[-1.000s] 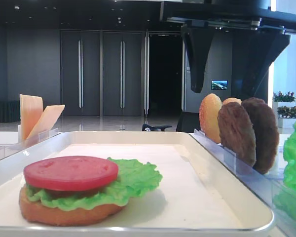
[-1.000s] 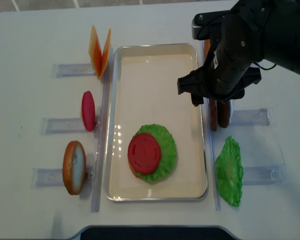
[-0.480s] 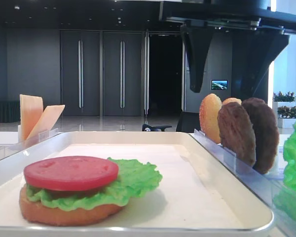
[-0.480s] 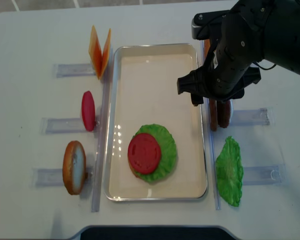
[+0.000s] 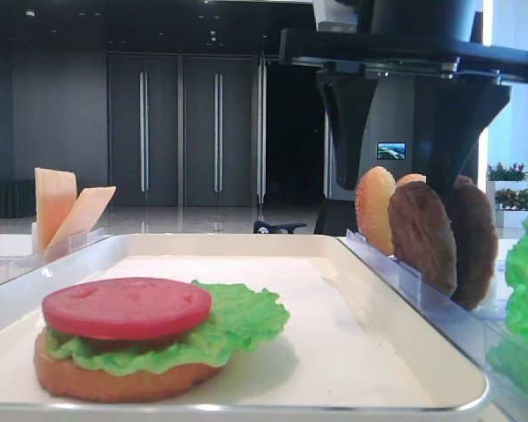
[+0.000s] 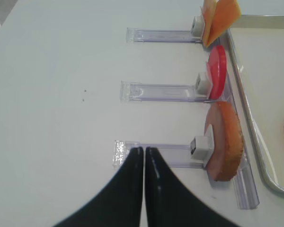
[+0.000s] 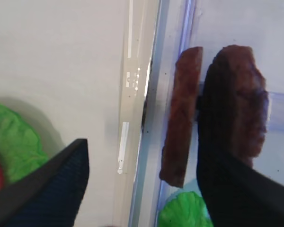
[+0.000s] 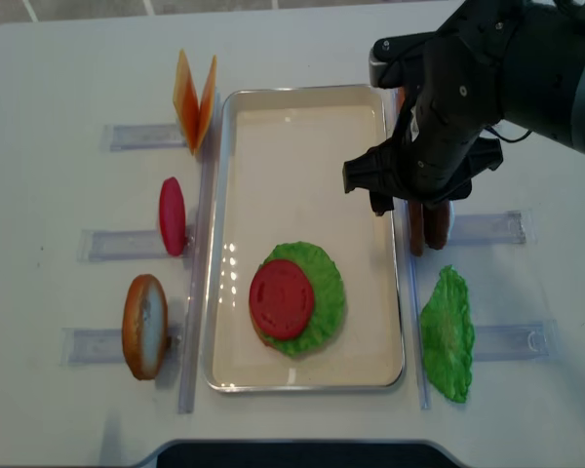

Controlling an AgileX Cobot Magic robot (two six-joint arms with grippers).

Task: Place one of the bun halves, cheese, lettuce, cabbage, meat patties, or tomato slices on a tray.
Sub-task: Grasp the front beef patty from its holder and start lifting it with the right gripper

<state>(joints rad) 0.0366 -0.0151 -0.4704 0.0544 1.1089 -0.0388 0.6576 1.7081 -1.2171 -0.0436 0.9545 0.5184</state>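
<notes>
White bench (image 8: 68, 68), bearing white tray (image 8: 308, 94) at centre, clear slotted racks (image 8: 117, 244) along left side, more racks (image 8: 512, 339) along right.

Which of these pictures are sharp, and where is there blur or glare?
The overhead view is sharp, with small glints on the tray liner. In the right wrist view the open fingers are dark and blurred, and the tray rim shows white glare. In the low exterior view the stack's tomato slice is sharp, the dark hall behind soft.
</notes>
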